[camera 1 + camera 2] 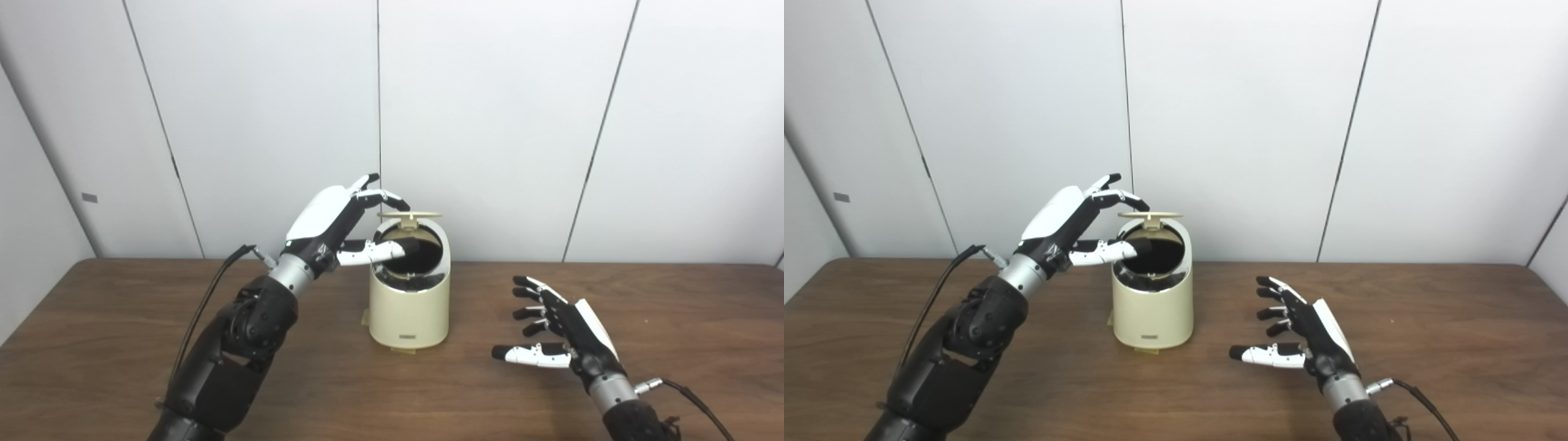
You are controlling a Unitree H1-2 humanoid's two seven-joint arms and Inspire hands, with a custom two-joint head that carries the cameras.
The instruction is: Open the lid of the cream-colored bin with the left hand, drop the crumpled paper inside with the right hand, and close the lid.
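Note:
The cream-colored bin [409, 306] stands upright at the middle of the wooden table. Its lid [410, 215] is raised, seen edge-on above the back rim, and the dark opening [411, 254] shows. My left hand [343, 226] is open at the bin's top left, fingers by the lid's left edge, thumb reaching over the opening. My right hand [554, 334] is open and empty, low over the table to the right of the bin. No crumpled paper shows in either view. The bin also shows in the right eye view [1151, 303].
The brown wooden table [122, 343] runs across the picture, with white wall panels [490, 122] just behind it. Cables trail from both wrists, the left one [208, 294] and the right one [692, 398].

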